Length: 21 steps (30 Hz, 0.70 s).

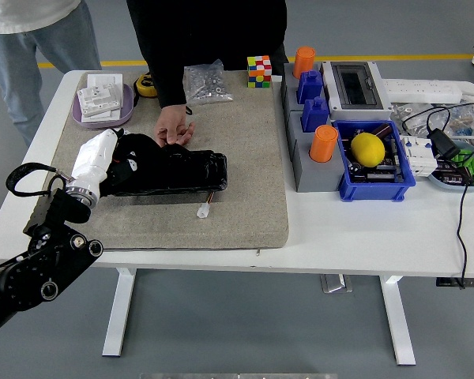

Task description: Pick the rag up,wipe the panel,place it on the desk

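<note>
Head view: left hand (130, 155) fingers apparently clutch black rag (139, 160) atop panel (186, 171).

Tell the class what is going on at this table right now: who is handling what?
The robot's left hand holds a dark rag pressed on the left end of the glossy black panel, which lies on the beige mat. A person at the far side steadies the panel's far edge with one hand. The wiping looks under way; the rag has not yet been set down on the desk. The robot's right arm is out of view.
</note>
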Tool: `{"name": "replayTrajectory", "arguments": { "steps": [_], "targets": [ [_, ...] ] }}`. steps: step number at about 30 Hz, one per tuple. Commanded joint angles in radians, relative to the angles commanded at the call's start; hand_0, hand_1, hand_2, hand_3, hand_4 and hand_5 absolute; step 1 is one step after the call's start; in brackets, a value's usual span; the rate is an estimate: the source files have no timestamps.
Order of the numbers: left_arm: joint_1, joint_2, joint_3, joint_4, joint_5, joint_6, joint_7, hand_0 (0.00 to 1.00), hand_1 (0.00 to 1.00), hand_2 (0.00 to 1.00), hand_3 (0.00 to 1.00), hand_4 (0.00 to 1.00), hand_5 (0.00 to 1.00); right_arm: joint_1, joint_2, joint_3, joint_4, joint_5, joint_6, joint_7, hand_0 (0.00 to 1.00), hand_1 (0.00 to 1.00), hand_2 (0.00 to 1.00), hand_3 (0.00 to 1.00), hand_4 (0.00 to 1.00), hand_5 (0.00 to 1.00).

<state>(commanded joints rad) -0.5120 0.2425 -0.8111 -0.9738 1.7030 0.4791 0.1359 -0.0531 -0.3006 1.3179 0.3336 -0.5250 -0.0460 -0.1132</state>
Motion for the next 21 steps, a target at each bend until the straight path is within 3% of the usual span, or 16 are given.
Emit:
{"name": "replayTrajectory", "arguments": {
  "steps": [21],
  "targets": [
    [-0.085, -0.060, 0.141, 0.008, -0.013, 0.000, 0.009, 0.305, 0.112, 0.487, 0.175, 0.002, 0.002, 0.009, -0.006, 0.009, -0.007, -0.010, 0.013, -0.008, 0.713, 0.527, 0.664, 0.609, 0.998, 0.654]
  ]
}}
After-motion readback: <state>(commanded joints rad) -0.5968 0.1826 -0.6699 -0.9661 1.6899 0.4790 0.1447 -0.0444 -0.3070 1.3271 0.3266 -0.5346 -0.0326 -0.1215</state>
